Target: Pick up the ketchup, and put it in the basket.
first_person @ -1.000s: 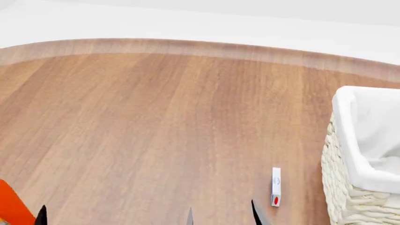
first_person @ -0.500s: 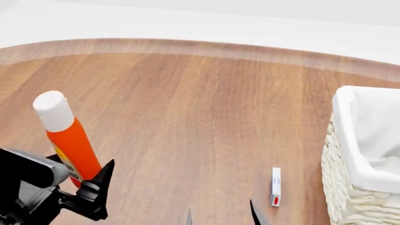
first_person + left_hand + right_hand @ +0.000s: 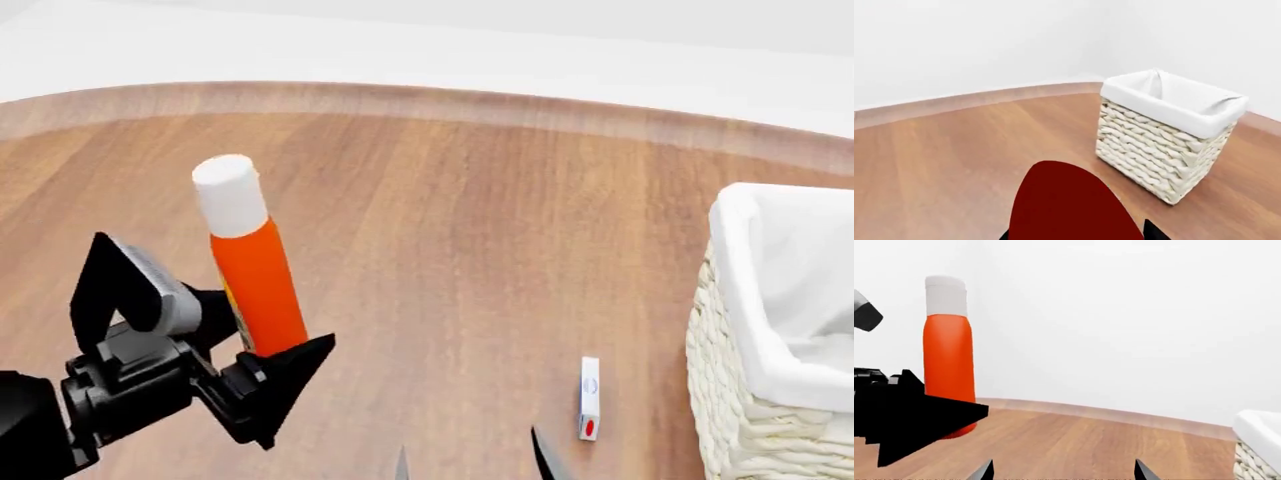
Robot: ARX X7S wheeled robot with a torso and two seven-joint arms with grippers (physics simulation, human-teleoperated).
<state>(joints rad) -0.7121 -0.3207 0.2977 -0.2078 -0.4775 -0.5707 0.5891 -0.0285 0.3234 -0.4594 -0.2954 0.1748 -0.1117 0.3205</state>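
The ketchup (image 3: 254,265), an orange-red bottle with a white cap, stands nearly upright in the air over the wooden table, and my left gripper (image 3: 220,322) is shut on its lower part. In the left wrist view the ketchup (image 3: 1067,205) is a dark red mass filling the space between the jaws of that gripper (image 3: 1077,235). It also shows in the right wrist view as the ketchup (image 3: 949,355), behind the black left gripper (image 3: 911,415). The basket (image 3: 747,300), cream wicker with a white liner, stands at the right, well apart from the bottle; its woven wall (image 3: 1154,150) faces the left wrist. My right gripper (image 3: 470,462) is open and holds nothing (image 3: 1063,472).
A small white box (image 3: 589,398) with a red dot lies on the table (image 3: 441,190) just left of the basket, near my right gripper. The table's curved far edge (image 3: 441,100) borders a white wall.
My left arm has come up into the head view from the lower left, carrying the ketchup upward and to the right. The right gripper, box and basket have not moved.
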